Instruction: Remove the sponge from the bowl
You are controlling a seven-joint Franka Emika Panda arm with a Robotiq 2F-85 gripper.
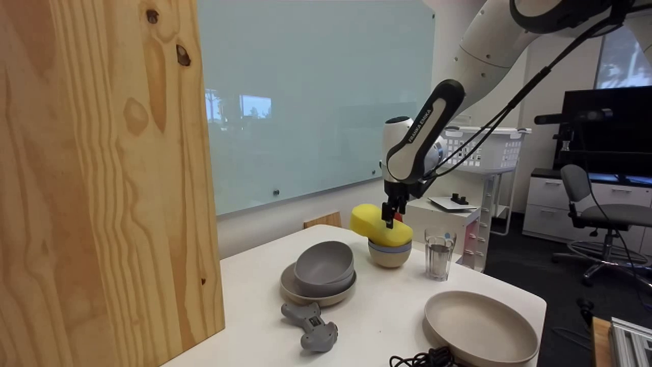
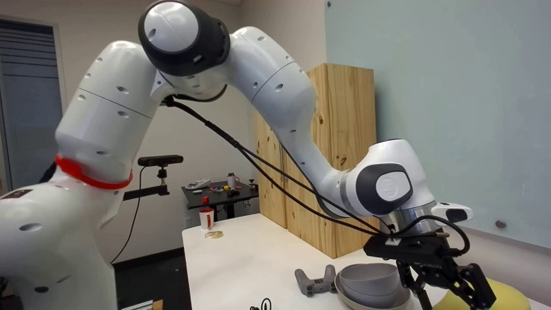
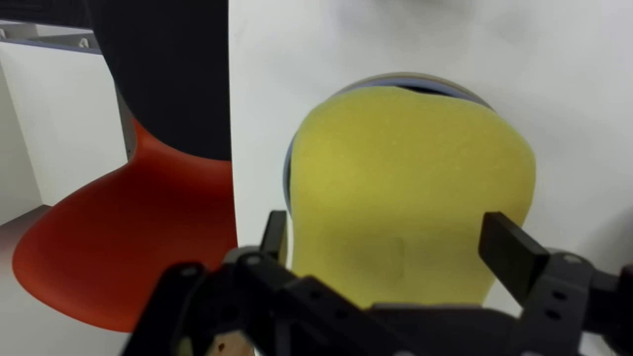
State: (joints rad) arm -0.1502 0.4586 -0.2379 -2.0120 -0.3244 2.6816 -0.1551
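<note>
The bright yellow sponge (image 1: 379,227) lies tilted in the small bowl (image 1: 389,258) and sticks out over its rim. In the wrist view the sponge (image 3: 410,153) covers most of the bowl, and only a bluish rim (image 3: 447,89) shows behind it. In an exterior view part of the sponge (image 2: 510,298) shows at the bottom right edge; the bowl is out of view there. My gripper (image 1: 395,216) is open over the sponge. In the wrist view its fingers (image 3: 383,222) are wide apart, one by each side of the sponge. Whether they touch it I cannot tell.
A glass (image 1: 439,255) stands beside the bowl. Stacked grey bowls (image 1: 326,262) sit on a beige dish (image 1: 336,299). A grey game controller (image 1: 311,326), a large beige bowl (image 1: 479,326) and a black cable (image 1: 425,358) lie nearer. A glass board (image 1: 316,102) hangs behind the table.
</note>
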